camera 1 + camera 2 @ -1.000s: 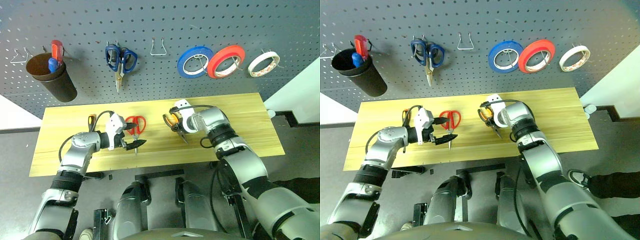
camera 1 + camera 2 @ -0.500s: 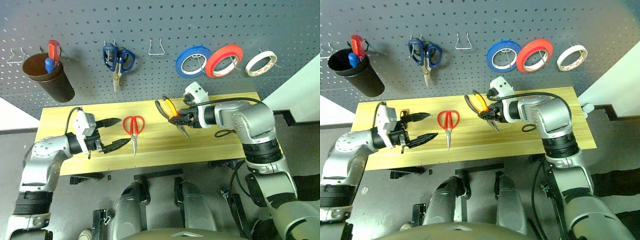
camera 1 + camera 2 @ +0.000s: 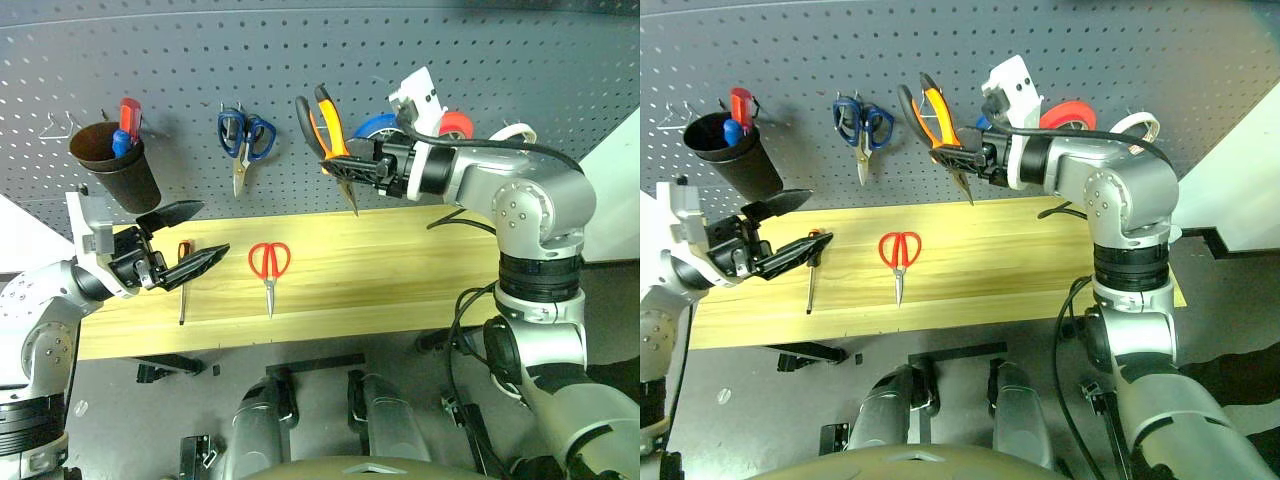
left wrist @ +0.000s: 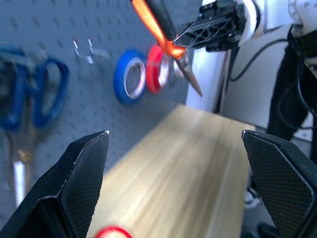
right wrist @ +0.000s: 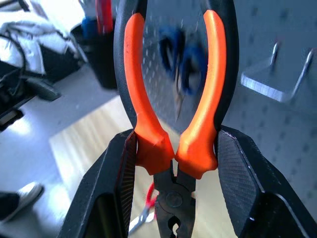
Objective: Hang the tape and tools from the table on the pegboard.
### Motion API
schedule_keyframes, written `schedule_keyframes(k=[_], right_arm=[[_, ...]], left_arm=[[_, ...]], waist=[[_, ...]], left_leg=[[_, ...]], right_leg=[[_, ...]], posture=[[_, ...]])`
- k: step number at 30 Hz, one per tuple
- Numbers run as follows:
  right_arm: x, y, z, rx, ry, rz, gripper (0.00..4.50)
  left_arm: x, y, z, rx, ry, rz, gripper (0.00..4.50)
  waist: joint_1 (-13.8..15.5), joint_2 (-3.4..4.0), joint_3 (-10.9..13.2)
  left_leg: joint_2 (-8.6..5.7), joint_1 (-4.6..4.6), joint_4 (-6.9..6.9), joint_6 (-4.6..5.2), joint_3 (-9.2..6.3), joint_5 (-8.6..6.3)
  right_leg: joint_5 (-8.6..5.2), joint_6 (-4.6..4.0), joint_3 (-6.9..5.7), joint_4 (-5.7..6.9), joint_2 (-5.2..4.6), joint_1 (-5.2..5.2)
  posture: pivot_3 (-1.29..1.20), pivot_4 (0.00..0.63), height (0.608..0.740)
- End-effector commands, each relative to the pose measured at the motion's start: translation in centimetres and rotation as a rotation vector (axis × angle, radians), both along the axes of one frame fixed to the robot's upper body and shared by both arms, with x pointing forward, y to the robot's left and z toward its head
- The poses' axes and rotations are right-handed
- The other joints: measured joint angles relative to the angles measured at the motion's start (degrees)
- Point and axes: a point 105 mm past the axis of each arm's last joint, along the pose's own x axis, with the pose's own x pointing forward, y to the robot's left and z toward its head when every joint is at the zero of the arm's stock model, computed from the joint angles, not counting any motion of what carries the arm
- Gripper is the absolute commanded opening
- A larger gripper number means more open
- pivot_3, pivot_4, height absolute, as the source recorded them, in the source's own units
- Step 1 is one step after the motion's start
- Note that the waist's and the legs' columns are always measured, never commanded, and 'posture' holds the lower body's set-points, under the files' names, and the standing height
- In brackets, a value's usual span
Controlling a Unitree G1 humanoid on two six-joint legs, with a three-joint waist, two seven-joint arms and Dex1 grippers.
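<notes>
I had right fingers (image 3: 350, 165) clamped on orange-and-black-handled pliers (image 3: 328, 135), handles up, nose down, against dark grey pegboard (image 3: 180, 70), empty wire hook (image 5: 277, 82) just beside. Left fingers (image 3: 185, 238) spread wide, empty, above wooden bench (image 3: 400, 270).

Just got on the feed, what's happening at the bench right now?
The right gripper is clamped on the orange-and-black pliers, holding them up in front of the pegboard, handles up, not yet on a hook. The left gripper is open and empty over the table's left end. The red-handled scissors and the small screwdriver lie on the table. The whitish tape already hangs on the board.
</notes>
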Motion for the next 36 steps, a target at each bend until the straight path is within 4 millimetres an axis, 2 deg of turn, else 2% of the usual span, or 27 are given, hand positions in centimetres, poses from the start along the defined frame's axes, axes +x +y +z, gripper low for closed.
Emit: schedule_keyframes(k=[1,4,7,11,15,20,28,36], right_arm=[[-0.8,0.9,3.6,0.078,-0.138,0.046,2.01],[-0.1,2.5,4.7,0.092,-0.191,0.041,2.01],[1.6,3.7,5.3,0.073,-0.24,-0.015,2.01],[4.5,4.2,6.5,0.092,-0.271,-0.149,2.01],[6.5,4.6,7.0,0.104,-0.285,-0.225,2.01],[7.9,5.1,6.7,0.131,-0.26,-0.29,2.01],[8.9,6.2,5.7,0.142,-0.247,-0.329,2.01],[10.0,5.2,3.7,0.084,-0.247,-0.398,2.01]], left_arm=[[-0.4,0.4,1.7,0.013,-0.071,0.018,4.5],[0.0,0.8,2.4,0.002,-0.108,0.047,4.5],[0.5,0.6,2.9,-0.021,-0.142,0.062,4.5],[1.6,0.3,3.1,-0.05,-0.182,0.098,4.5],[1.9,0.1,2.7,-0.058,-0.188,0.115,4.5],[2.0,0.4,2.1,-0.047,-0.185,0.148,4.5],[1.7,0.8,1.7,-0.027,-0.174,0.172,4.5],[1.4,1.1,1.3,-0.003,-0.163,0.191,4.5]], waist=[[0.07,0.04,-0.68],[-0.02,0.01,-1.53],[0.0,-0.01,-2.55],[0.05,-0.13,-3.46],[-0.08,-0.22,-3.85],[-0.07,-0.22,-3.97],[0.15,-0.36,-4.1],[0.23,-0.43,-4.17]], left_leg=[[0.01,0.0,-0.01,-0.02,0.01,0.01],[0.02,0.03,-0.05,-0.04,0.06,0.02],[0.1,0.08,-0.13,-0.17,0.11,0.1],[0.05,0.63,-0.58,-0.37,0.33,0.22],[0.06,1.28,-0.86,-0.39,0.36,0.22],[0.1,1.39,-0.89,-0.46,0.35,0.26],[0.1,1.56,-0.86,-0.47,0.33,0.27],[0.1,1.63,-0.87,-0.48,0.33,0.28]], right_leg=[[0.0,0.0,0.0,0.0,0.02,0.0],[0.0,0.0,0.01,0.01,0.05,0.0],[0.04,-0.06,0.03,0.02,0.15,0.01],[0.03,-0.08,0.2,-0.02,0.16,0.23],[0.01,-0.09,0.21,-0.12,0.22,0.82],[0.0,-0.11,0.23,-0.07,0.28,0.88],[0.0,-0.12,0.25,-0.03,0.28,1.05],[-0.01,-0.13,0.26,0.01,0.28,1.08]], posture=[[0.02,0.059,0.73],[0.02,0.045,0.73],[0.03,0.036,0.73],[0.03,0.03,0.73],[0.04,0.033,0.73],[0.05,0.038,0.73],[0.07,0.043,0.73],[0.08,0.049,0.73]])
